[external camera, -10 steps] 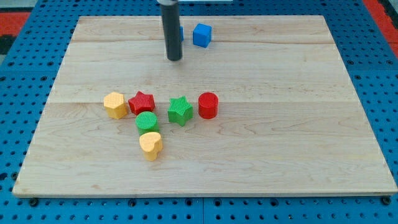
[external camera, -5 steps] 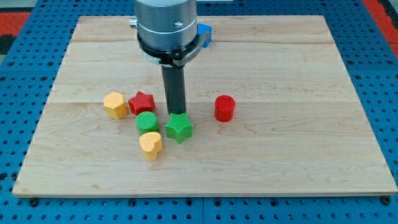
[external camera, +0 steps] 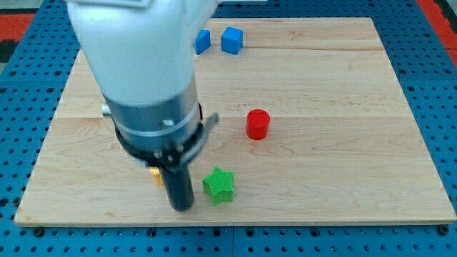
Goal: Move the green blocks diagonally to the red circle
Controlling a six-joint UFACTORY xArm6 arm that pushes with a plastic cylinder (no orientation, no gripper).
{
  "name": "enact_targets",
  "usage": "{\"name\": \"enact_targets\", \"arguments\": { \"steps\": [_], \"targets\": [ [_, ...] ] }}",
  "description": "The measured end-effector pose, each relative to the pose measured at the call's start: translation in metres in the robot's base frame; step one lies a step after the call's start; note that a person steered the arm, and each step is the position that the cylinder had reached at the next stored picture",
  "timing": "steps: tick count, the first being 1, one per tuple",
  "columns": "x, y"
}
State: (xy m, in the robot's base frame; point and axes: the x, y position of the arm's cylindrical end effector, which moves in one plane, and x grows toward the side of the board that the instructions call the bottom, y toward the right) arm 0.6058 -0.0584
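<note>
The green star block (external camera: 218, 185) lies near the view's bottom centre of the wooden board (external camera: 335, 171). The red circle block (external camera: 258, 123) stands up and to the right of it, well apart. My tip (external camera: 182, 208) is down on the board just left of the green star, with a small gap between them. The arm's large body hides the green circle block, the red star and the orange block. Only a sliver of a yellow block (external camera: 154, 175) shows left of the rod.
Two blue blocks (external camera: 203, 41) (external camera: 231, 40) sit at the view's top centre, near the board's far edge. The arm's grey and white body (external camera: 146, 86) covers the board's left middle. Blue pegboard (external camera: 435, 107) surrounds the board.
The arm swept from the view's top down to the bottom left. The green star went down and slightly right. The red circle shifted right early on and has stayed there since.
</note>
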Motion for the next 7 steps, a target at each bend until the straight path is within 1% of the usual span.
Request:
{"name": "enact_targets", "arguments": {
  "steps": [1, 2, 3, 4, 5, 6, 7],
  "targets": [
    [-0.022, 0.056],
    [-0.033, 0.045],
    [-0.055, 0.021],
    [-0.066, 0.082],
    [-0.056, 0.157],
    [-0.055, 0.183],
    [-0.064, 0.171]
  ]
}}
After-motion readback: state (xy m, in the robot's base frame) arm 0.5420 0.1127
